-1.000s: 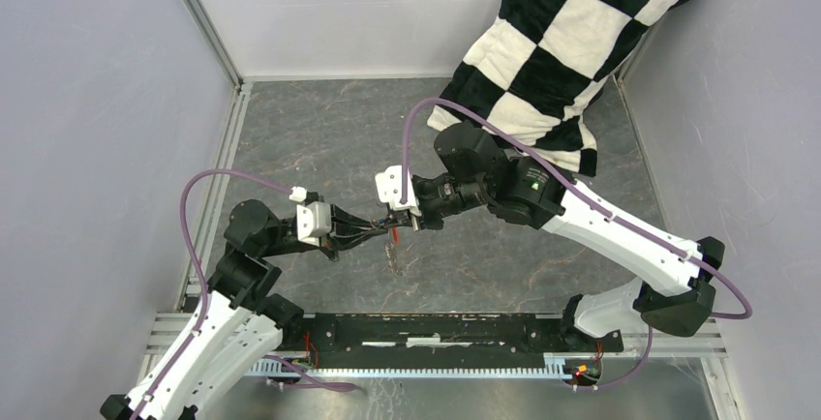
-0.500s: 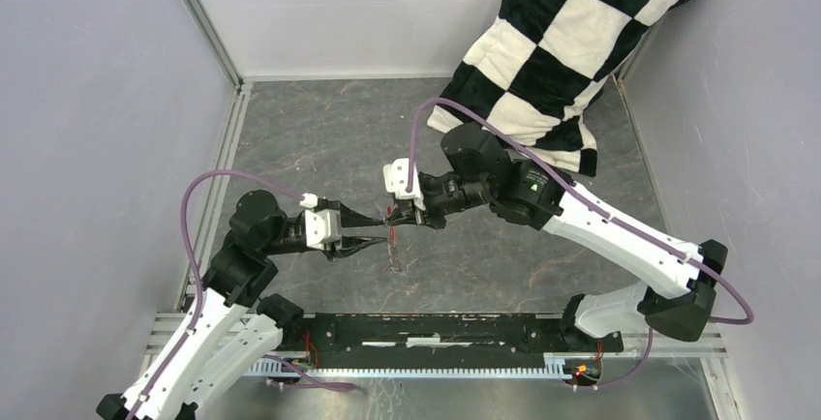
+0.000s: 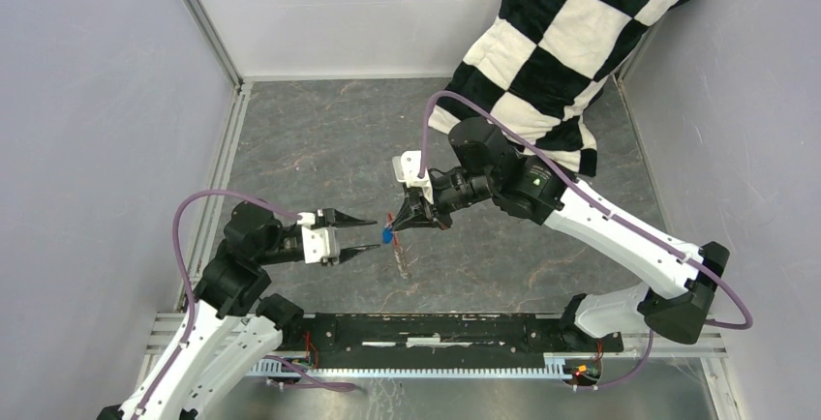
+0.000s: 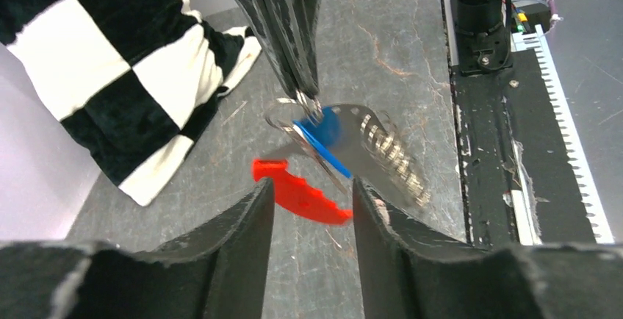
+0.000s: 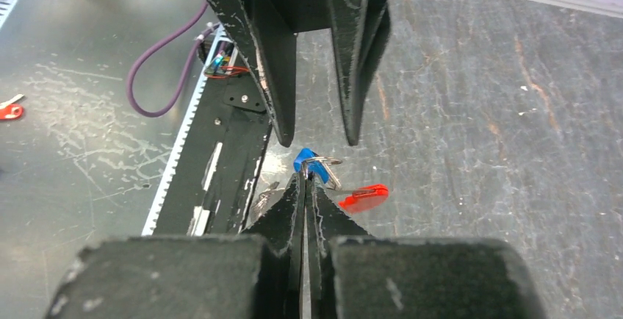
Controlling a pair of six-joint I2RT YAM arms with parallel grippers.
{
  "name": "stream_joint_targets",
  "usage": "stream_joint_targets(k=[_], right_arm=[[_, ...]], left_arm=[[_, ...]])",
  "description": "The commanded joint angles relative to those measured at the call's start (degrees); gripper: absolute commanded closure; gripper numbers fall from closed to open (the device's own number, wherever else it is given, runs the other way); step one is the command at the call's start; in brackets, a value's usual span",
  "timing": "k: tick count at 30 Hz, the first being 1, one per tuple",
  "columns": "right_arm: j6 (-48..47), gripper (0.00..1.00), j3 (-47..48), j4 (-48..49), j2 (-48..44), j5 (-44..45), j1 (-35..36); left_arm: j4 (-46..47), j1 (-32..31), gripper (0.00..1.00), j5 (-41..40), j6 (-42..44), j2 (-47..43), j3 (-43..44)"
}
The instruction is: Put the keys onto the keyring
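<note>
Our right jaws pinch the ring [image 4: 283, 109], with the blue key [image 4: 323, 131] and red tag [image 4: 301, 192] dangling. Our left jaws gape empty beside it. Next, we judge, comes closing our left jaws on the blue key.

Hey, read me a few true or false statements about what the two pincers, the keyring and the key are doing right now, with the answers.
1. The right pincer is shut on the keyring. True.
2. The left pincer grips the blue key. False: it is open and holds nothing.
3. The red tag lies flat on the table. False: it hangs from the held keyring.
4. A checkered cloth lies at the table's far right. True.
</note>
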Motion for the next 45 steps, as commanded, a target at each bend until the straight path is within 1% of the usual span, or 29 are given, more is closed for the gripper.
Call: stream_joint_targets(k=[1, 3, 5, 7, 9, 11, 13, 17, 21, 25, 29, 33, 36, 39, 45], right_arm=[[-0.16, 1.00, 3.10, -0.62, 1.31, -3.83, 0.06], [-0.16, 1.00, 3.39, -0.36, 1.64, -4.07, 0.09], [0.08, 1.00, 3.39, 0.32, 1.73, -4.37, 0.05], [0.10, 1.00, 3.55, 0.58, 1.82, -4.44, 0.13], [-0.07, 1.00, 3.83, 0.43, 2.03, -4.67, 0.06], [-0.25, 1.00, 3.83, 0.39, 1.96, -4.81, 0.05], [-0.47, 1.00, 3.75, 0.34, 1.91, -4.92, 0.09], [-0.60, 1.00, 3.38, 0.46, 1.74, -4.51, 0.09], [-0.23, 1.00, 3.05, 0.84, 1.41, -3.28, 0.04], [0.35, 0.99, 3.00, 1.65, 0.81, -0.70, -0.07], [2.36, 1.00, 2.01, 4.19, 0.33, 0.44, -0.38], [6.87, 1.00, -1.39, 11.22, -1.65, 2.25, -1.16], [12.27, 1.00, -4.24, 19.14, -2.68, 2.02, -1.91], [15.55, 1.00, -3.55, 21.38, -1.60, -0.90, -2.33], [21.85, 1.00, -7.54, 29.70, -3.27, -3.50, -2.99]], left_arm=[[5.19, 0.08, 0.47, 1.10, 0.48, 2.10, 2.22], [5.17, 0.07, 0.46, 3.41, -1.13, 4.14, 3.11], [4.75, 0.08, 0.51, 7.11, -2.56, 5.85, 3.81], [4.17, 0.08, 0.53, 10.94, -3.77, 6.83, 4.12], [4.16, 0.08, 0.53, 12.05, -4.85, 6.94, 3.74], [4.15, 0.08, 0.55, 10.73, -5.01, 6.78, 3.30], [4.16, 0.08, 0.62, 8.55, -4.21, 6.58, 3.07], [4.16, 0.08, 0.80, 3.50, -2.39, 6.62, 3.52], [5.68, 0.08, 0.90, -0.37, -1.80, 5.37, 2.87], [7.63, 0.08, 0.97, -4.57, -0.48, 2.47, 0.43], [9.11, 0.08, 0.98, -8.42, 1.89, 0.07, -1.38], [9.74, 0.08, 0.98, -8.34, 4.05, -2.24, -3.11], [5.97, 0.05, 0.97, -5.78, 9.94, -3.00, -3.58], [4.13, 0.08, 0.97, -6.42, 14.57, -3.88, -4.51], [3.22, 0.08, 0.89, -6.61, 21.36, -6.56, -6.15]])
